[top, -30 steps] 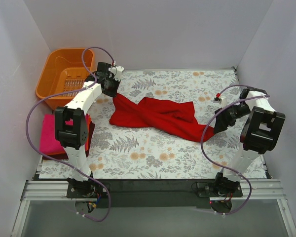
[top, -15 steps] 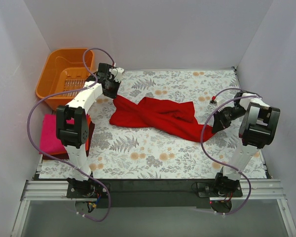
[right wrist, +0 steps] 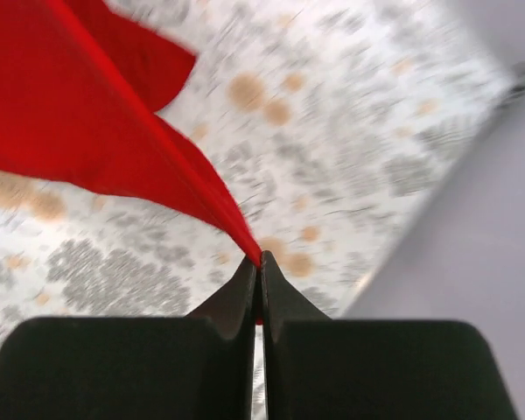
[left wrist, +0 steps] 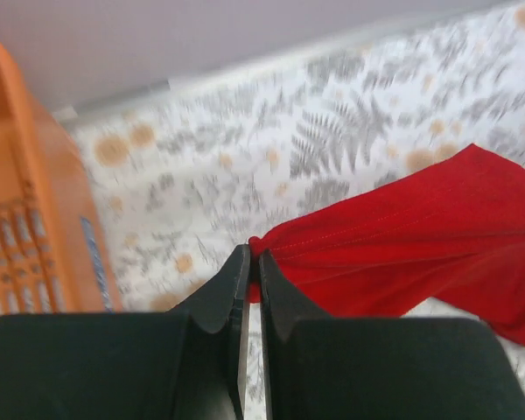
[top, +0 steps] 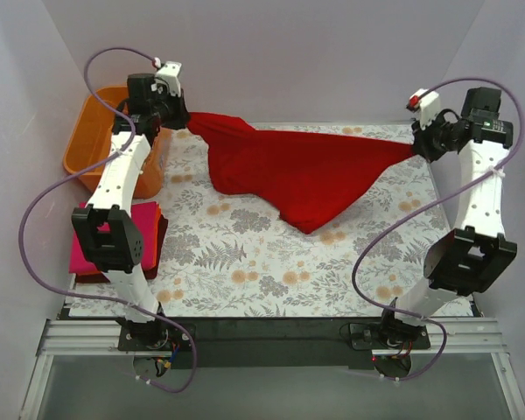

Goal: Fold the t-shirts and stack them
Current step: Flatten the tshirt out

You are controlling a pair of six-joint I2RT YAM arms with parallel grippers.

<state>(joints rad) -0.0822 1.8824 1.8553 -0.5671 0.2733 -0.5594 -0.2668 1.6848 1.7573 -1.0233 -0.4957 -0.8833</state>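
A bright red t-shirt [top: 302, 171] hangs stretched in the air between both grippers, its lower part drooping to a point over the floral cloth [top: 245, 262]. My left gripper [top: 185, 120] is shut on the shirt's left end at the far left, near the basket. My right gripper [top: 415, 149] is shut on the shirt's right end at the far right. The left wrist view shows the red t-shirt [left wrist: 402, 254] pinched at my left gripper [left wrist: 253, 255]. In the right wrist view the red t-shirt [right wrist: 96, 131] runs taut into my right gripper [right wrist: 259, 262]. Folded t-shirts [top: 92, 254], magenta-pink on top, lie stacked at the left.
An orange slotted basket [top: 87, 144] stands at the back left, also seen as the basket [left wrist: 26, 227] close beside my left gripper. Purple cables loop from both arms. White walls close in the table on three sides.
Both arms have risen and swung apart toward the back corners, lifting the red t-shirt off the cloth and pulling it taut. The right gripper closed on the shirt's right end.
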